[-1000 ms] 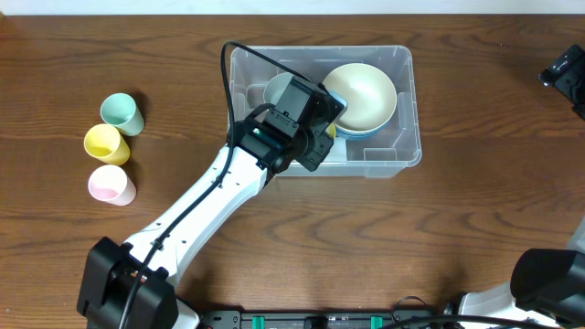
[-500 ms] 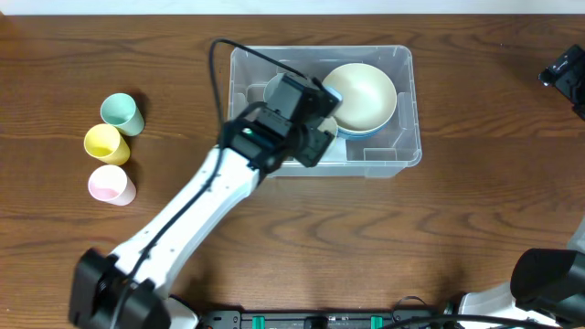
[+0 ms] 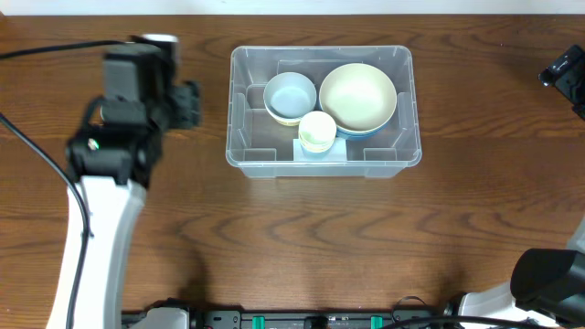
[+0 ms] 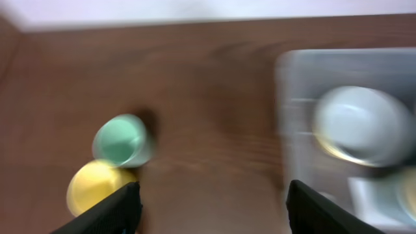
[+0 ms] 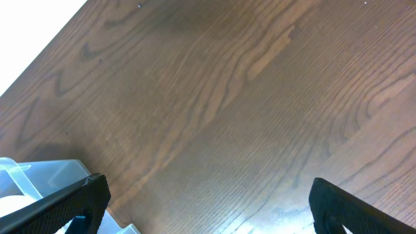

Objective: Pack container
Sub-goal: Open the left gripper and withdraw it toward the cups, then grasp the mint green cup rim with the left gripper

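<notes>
Container (image 3: 236, 137) sat upper centre of the overhead view on the worktop (image 3: 366, 238). It already held a grey-blue bowl (image 3: 290, 96), a big cream bowl (image 3: 357, 96) and a small cream cup (image 3: 317, 131) below them.

Left hand (image 4: 213, 192) was wide and empty. It hung over the upper left of the worktop, above a green cup (image 4: 120, 140) and a yellow cup (image 4: 94, 185). The wrist view was badly smeared. Right hand (image 5: 218, 208) was also wide and empty, over bare wood at the far right, with only a corner of the bin in its lower left.

Risks, as judged:
- The two cups stood very close, and contact could not be told through the blur. A finger coming down between them would likely knock one over or shove it off.
- The cups looked light and open-topped. An off-centre pinch could tip or pop one.
- The overhead view hid the cups under the arm, so alignment rested on the blurred wrist view alone.
- The bin was crowded, with free floor only toward the lower corners. A cup dropped on a bowl rim would topple.
- The clear wall was hard to read, so the hand could clip the rim and slide the bin.
</notes>
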Robot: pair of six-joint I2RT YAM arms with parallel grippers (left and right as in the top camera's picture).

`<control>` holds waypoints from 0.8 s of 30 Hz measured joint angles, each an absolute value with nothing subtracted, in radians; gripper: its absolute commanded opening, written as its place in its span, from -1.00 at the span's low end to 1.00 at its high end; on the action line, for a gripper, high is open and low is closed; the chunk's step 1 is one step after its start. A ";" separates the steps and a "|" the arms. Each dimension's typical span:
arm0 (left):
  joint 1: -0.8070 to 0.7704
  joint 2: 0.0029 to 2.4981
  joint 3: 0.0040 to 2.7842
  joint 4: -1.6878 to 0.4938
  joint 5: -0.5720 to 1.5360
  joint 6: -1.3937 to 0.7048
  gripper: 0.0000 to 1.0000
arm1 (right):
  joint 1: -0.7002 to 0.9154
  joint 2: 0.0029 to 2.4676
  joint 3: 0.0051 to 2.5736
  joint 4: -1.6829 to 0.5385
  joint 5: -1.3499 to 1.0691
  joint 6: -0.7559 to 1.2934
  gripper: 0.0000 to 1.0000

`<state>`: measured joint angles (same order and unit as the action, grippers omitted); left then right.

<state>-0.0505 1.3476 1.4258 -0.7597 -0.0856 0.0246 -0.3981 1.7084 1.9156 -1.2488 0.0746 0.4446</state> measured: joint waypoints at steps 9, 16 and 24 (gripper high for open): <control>0.179 1.642 1.425 -0.579 -0.055 0.006 0.45 | -0.398 1.708 1.916 -1.249 0.075 0.445 0.99; 0.187 1.832 1.425 -0.520 -0.044 0.081 0.44 | -0.398 1.708 1.916 -1.249 0.075 0.445 0.99; 0.190 1.926 1.425 -0.488 -0.041 0.136 0.43 | -0.398 1.708 1.916 -1.249 0.075 0.445 0.98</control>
